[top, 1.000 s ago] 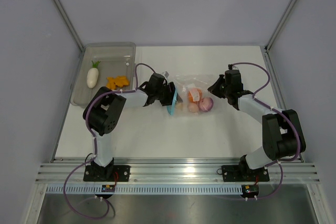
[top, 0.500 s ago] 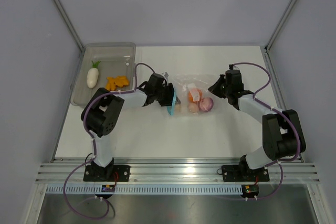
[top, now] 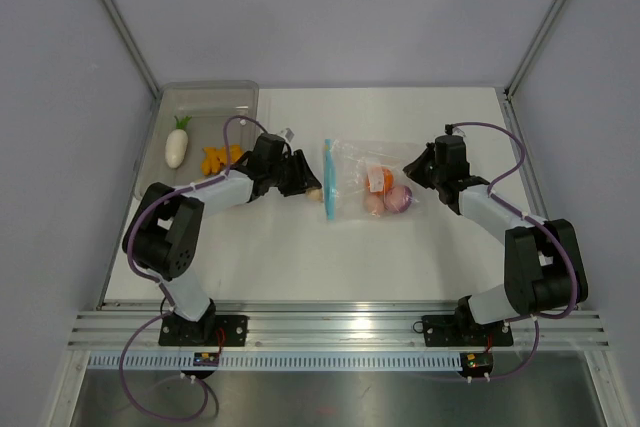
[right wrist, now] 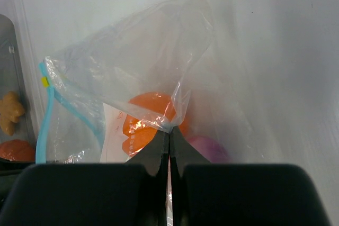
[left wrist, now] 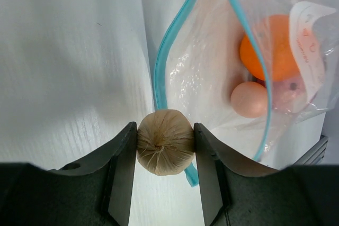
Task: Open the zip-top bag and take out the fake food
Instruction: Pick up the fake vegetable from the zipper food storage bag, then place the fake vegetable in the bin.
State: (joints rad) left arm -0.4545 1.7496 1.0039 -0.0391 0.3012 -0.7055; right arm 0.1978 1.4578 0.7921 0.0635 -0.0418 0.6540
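The left tool (left wrist: 165, 144) is pinching a round tan toy food (left wrist: 165, 140) at the mouth of the clear blue-zipped plastic bag (right wrist: 132, 62); the right tool (right wrist: 169, 137) is pinching the bag's film, usefully anchoring it.

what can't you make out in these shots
Left wrist: which food the brown piece in the left fingers is; nothing on it tells.
Left wrist: the onion, blurred behind the bag's plastic and label.
Right wrist: the tray, cut off by the left edge; the bag's lower contents, hidden by the right fingers.
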